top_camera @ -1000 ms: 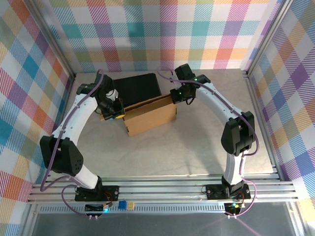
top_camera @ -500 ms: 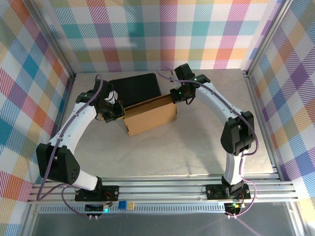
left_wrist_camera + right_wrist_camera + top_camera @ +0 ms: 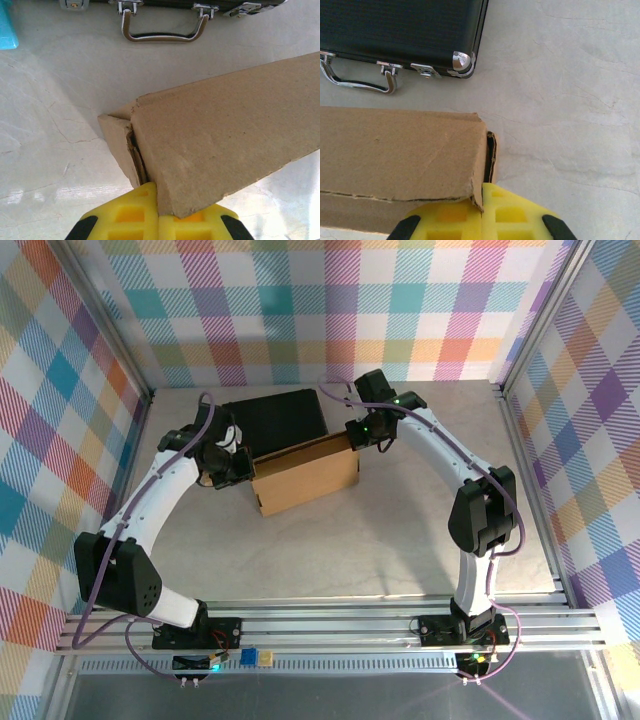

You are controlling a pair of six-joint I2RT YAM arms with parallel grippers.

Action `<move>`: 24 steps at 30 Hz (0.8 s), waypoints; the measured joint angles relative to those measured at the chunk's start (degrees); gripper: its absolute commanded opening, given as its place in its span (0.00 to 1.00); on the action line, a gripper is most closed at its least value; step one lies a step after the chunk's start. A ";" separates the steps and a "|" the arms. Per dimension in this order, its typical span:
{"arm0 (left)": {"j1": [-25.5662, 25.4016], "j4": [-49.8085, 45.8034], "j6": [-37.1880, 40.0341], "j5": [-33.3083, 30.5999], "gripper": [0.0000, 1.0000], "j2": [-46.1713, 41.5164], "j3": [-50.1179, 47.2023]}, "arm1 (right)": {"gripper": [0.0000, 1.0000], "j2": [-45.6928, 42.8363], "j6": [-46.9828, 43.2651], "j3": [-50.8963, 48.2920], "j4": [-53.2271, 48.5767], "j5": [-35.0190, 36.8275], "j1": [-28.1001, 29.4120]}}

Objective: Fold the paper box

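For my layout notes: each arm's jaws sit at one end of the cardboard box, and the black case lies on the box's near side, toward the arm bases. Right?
No. The black case lies on the far side of the cardboard box, away from the arm bases; the top external view shows it. The rest holds.

At 6 o'clock you see the right gripper [image 3: 481, 205], its yellow fingers [image 3: 515, 215] pressed together, with the ragged corner of the paper box [image 3: 400, 150] nipped in the seam between them. The brown box runs from the centre out to 9 o'clock. At 11 o'clock lies a black case [image 3: 395, 30], its chrome handle [image 3: 357, 82] facing the box but apart from it. Pale, cracked table [image 3: 570, 100] spreads from 1 to 5 o'clock.
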 measured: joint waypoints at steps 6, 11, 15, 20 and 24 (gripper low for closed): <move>-0.57 0.07 0.72 -1.33 0.00 -0.26 -0.26 | 0.02 0.00 -0.09 0.00 0.00 0.00 0.00; -0.87 0.07 0.90 -2.08 0.00 -0.31 -0.28 | 0.11 -0.11 -0.20 0.00 -0.24 -0.15 -0.02; -1.09 0.00 0.96 -2.69 0.00 -0.31 -0.31 | 0.22 -0.35 0.22 0.00 -1.62 -0.15 -0.07; -1.40 -0.22 1.40 -3.61 0.00 -0.22 -0.13 | 0.33 -1.01 1.60 0.00 -4.33 -0.37 -0.55; -1.51 -0.24 1.99 -4.17 0.00 0.09 0.20 | 0.35 -1.46 2.51 0.00 -5.99 -1.36 -0.87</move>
